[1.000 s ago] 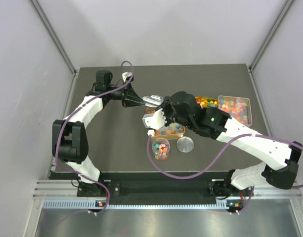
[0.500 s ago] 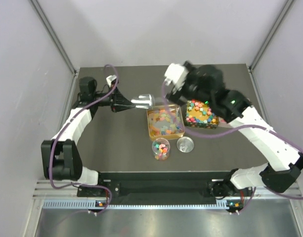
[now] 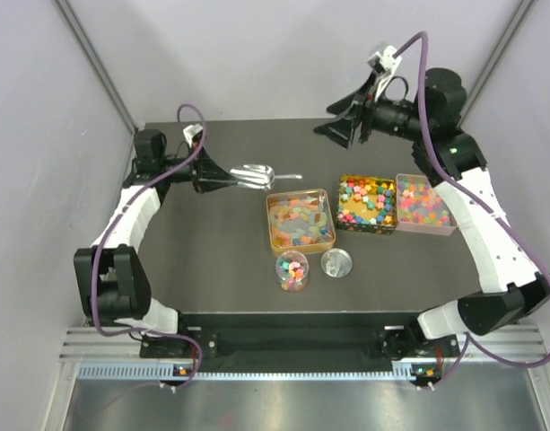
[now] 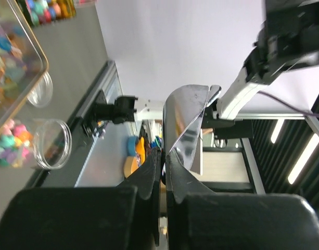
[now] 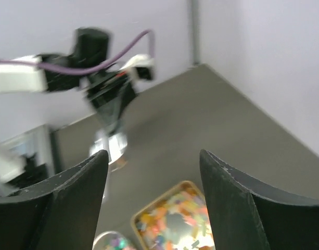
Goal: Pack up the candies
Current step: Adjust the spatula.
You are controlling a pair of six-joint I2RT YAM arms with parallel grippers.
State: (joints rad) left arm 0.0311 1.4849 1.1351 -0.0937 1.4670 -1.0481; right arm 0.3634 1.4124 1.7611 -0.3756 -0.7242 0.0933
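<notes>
The candies are small mixed-colour pieces lying in a gold tray (image 3: 300,221), a dark tray (image 3: 366,203) and a pink tray (image 3: 424,203). Some also fill a small clear jar (image 3: 292,270). My left gripper (image 3: 207,177) is shut on the bowl of a silver scoop (image 3: 257,173), held left of the gold tray. In the left wrist view the scoop (image 4: 188,125) sticks out from the closed left gripper (image 4: 163,156). My right gripper (image 3: 346,126) hangs open, high over the table's back edge, with nothing in it. Its wrist view looks down between the open right gripper (image 5: 154,153) at the gold tray (image 5: 175,219).
A round silver lid (image 3: 337,263) lies beside the jar near the front edge. The three trays stand in a row across the middle and right of the dark table (image 3: 212,260). Grey walls close in both sides.
The right arm has lifted off the trays and swung up and back to the far right, and its jaws have opened. The left arm has drawn back left with the scoop.
</notes>
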